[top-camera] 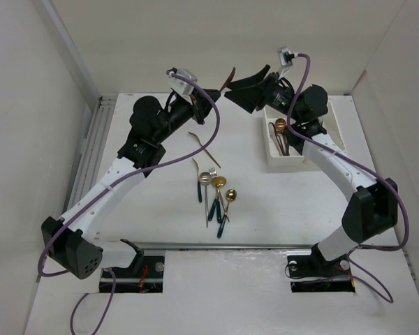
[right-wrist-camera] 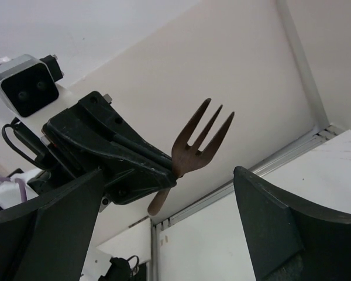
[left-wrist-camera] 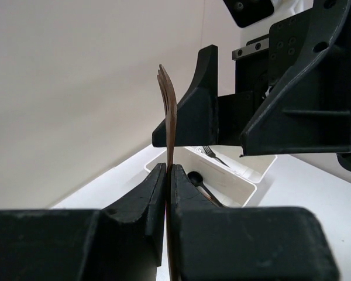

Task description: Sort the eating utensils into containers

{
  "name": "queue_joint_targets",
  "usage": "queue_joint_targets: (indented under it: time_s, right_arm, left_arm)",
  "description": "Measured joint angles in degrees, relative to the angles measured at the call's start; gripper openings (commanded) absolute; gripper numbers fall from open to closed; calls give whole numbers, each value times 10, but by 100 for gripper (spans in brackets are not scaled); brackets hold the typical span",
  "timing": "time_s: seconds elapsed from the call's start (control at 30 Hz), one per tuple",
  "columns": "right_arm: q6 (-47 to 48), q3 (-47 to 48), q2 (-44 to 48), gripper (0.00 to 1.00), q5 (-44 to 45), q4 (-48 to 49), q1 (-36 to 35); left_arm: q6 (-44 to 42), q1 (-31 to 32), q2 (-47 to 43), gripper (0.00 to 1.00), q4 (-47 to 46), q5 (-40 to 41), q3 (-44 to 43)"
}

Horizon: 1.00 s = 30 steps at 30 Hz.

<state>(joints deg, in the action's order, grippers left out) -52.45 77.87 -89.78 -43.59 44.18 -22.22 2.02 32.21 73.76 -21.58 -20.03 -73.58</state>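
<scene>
My left gripper [top-camera: 220, 91] [left-wrist-camera: 168, 167] is raised above the table's far side and shut on a wood-brown fork [top-camera: 228, 77] [left-wrist-camera: 168, 111], tines up. The right wrist view shows that fork [right-wrist-camera: 196, 146] clamped in the left gripper [right-wrist-camera: 117, 158]. My right gripper [top-camera: 237, 89] [right-wrist-camera: 169, 228] is open, its fingers [left-wrist-camera: 193, 111] on either side of the fork without touching it. The white containers sit below the right arm, holding a black spoon [left-wrist-camera: 199, 181], a silver fork [left-wrist-camera: 213, 155] and a copper spoon [top-camera: 280, 125].
Several utensils lie mid-table: a copper fork [top-camera: 204, 148], a silver-headed spoon [top-camera: 204, 180], and gold-headed pieces with dark green handles [top-camera: 218, 183] [top-camera: 231, 195]. A metal rail [top-camera: 98, 139] runs along the left edge. White walls enclose the table.
</scene>
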Motion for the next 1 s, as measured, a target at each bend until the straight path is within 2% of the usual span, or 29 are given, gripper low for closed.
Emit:
queue_joint_targets:
  time_s: [0.27,0.37,0.7,0.87,1.0]
  right_arm:
    - [-13,21,-28,90,24,2,-19]
    - [-17,26,-43,85,31,0,-27]
    - [-22,57,-49,56,44,0,-30]
    - [-26,59,-63,56,45,0,-31]
    - [-28,59,-73,60,46,-1,-37]
  left_arm:
    - [3,0,-6,0,0,-2,1]
    - [4,0,-6,0,0,-1,1]
    - [8,1,-10,0,10,-1,16]
    - [9,1,-14,0,11,4,16]
    - [9,1,-14,0,10,8,17]
